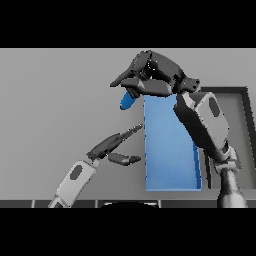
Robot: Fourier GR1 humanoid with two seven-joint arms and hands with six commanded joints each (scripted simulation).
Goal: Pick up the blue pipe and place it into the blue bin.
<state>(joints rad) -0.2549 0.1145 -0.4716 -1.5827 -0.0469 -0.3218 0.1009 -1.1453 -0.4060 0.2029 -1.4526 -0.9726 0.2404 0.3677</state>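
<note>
- Blue pipe [127, 101], a smooth rounded cylinder, pokes out below the right hand [150, 75], whose dark fingers curl around it (upper centre of frame).
- Blue bin [170, 150], flat-walled and rectangular, sits just right of it.
- Left hand [112, 145], fingers straight, lower left.

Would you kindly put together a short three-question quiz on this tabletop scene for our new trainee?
1. True or false: the right hand has its fingers curled round the blue pipe.
2. Where is the pipe relative to the blue bin? A) lying inside it B) held up near its far left corner C) lying on the table to its right
3. Fill in: the left hand, fingers straight, shows just to the ____ of the bin.

Key: 1 true; 2 B; 3 left.
</note>
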